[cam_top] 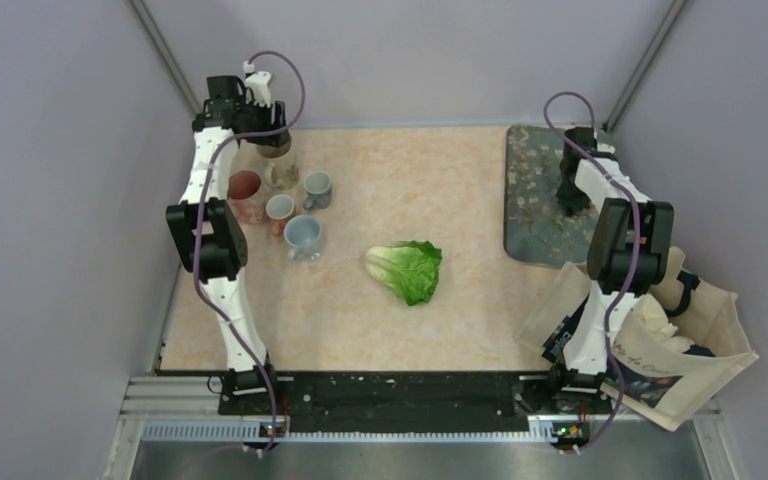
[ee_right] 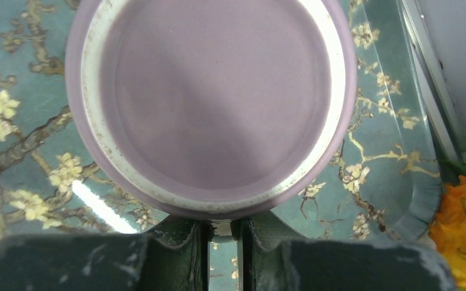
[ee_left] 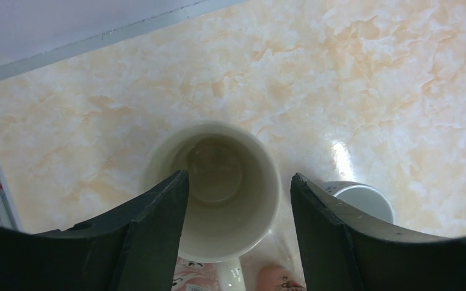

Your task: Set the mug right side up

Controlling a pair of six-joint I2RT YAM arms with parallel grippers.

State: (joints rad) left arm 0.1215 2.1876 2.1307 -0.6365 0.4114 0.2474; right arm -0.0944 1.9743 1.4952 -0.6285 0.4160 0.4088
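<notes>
— Mug (ee_right: 212,103) first: where is it, and how will it handle?

— It's the lavender one, bottom up on the blossom-patterned mat (cam_top: 535,205) at the upper right of the overhead view. You're looking at its round base: smooth glaze inside a rough, pale foot ring (ee_right: 218,199). I'd judge it ceramic, so stiff, fairly heavy, slick on the wall and quick to chip if you drop it.

— Where should I take hold?

— Your right pincer (ee_right: 223,233), bottom centre of its wrist view, has its jaws nearly together on a narrow pale piece just below the base. I take that for the handle (ee_right: 221,229). It's the sensible place, as it won't slide like the round wall.

— And the left pincer (ee_left: 239,179)?

— Jaws well apart, over an upright cream mug (ee_left: 212,163) on the marbled bench (ee_left: 370,73).
</notes>
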